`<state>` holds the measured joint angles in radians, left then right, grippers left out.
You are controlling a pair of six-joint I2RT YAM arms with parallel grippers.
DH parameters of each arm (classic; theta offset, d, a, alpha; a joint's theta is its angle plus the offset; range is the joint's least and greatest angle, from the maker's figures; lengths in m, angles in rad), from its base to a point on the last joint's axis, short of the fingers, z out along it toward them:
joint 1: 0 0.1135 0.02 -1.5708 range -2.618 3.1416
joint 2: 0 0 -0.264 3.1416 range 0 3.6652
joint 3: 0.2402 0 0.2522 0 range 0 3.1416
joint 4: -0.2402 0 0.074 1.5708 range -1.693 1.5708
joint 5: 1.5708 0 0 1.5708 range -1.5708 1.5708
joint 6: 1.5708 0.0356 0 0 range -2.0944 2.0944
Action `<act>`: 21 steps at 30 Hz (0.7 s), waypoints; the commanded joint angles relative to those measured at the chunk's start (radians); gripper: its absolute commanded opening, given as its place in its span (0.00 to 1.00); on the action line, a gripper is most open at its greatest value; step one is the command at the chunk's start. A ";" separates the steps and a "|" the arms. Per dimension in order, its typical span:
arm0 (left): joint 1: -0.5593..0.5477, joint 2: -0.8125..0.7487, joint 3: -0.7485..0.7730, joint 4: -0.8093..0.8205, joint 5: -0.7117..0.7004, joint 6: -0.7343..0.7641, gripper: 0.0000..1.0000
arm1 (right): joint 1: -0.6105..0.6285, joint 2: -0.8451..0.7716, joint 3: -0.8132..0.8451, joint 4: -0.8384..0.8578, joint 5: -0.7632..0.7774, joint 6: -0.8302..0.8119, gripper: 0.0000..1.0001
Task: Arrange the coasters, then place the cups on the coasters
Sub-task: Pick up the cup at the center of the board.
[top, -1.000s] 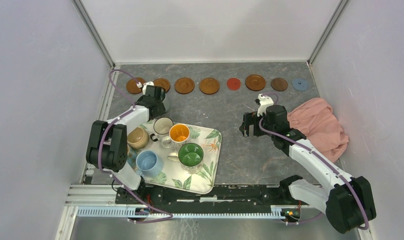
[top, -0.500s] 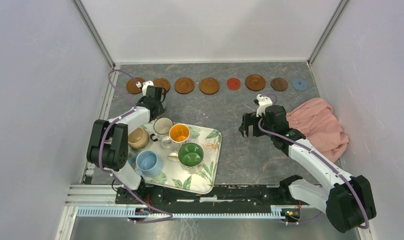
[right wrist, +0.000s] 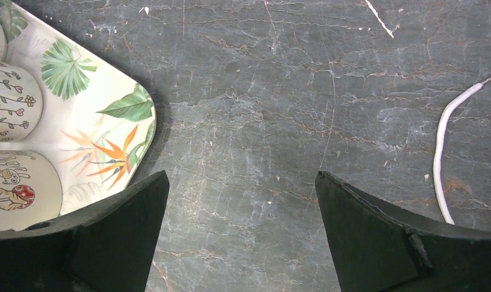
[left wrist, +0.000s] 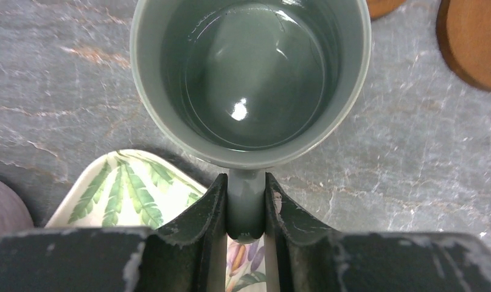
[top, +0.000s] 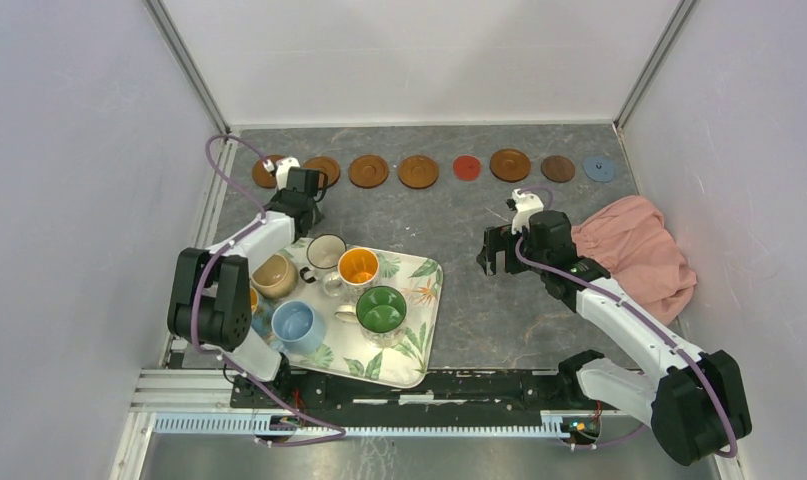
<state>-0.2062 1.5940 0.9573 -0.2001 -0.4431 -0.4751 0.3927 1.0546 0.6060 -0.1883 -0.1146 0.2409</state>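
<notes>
Left wrist view, bottom centre: the left gripper (left wrist: 245,185) is clamping the grey-green mug (left wrist: 249,73) by its handle, over the leaf-print tray (left wrist: 127,182) corner and dark marbled table (left wrist: 413,164). The right gripper (right wrist: 241,182) is hanging with jaws spread. Coasters (top: 418,171) are lining the table's far edge, under white walls (top: 419,60).

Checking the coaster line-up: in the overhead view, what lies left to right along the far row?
First wooden coaster, second wooden coaster, third wooden coaster, fourth wooden coaster, red coaster, fifth wooden coaster, dark brown coaster, grey-blue coaster.
</notes>
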 commanded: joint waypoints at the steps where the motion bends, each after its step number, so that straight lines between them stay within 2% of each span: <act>1: 0.032 -0.010 0.140 0.092 -0.097 0.029 0.02 | 0.006 -0.007 0.015 0.031 -0.002 -0.016 0.98; 12: 0.138 0.186 0.400 0.051 -0.035 0.070 0.02 | 0.008 -0.005 0.015 0.029 -0.001 -0.019 0.98; 21: 0.181 0.389 0.664 -0.049 0.001 0.089 0.02 | 0.014 -0.006 0.015 0.029 -0.003 -0.020 0.98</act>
<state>-0.0372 1.9453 1.4769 -0.2844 -0.4320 -0.4400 0.3988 1.0546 0.6060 -0.1886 -0.1143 0.2371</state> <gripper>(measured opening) 0.288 0.982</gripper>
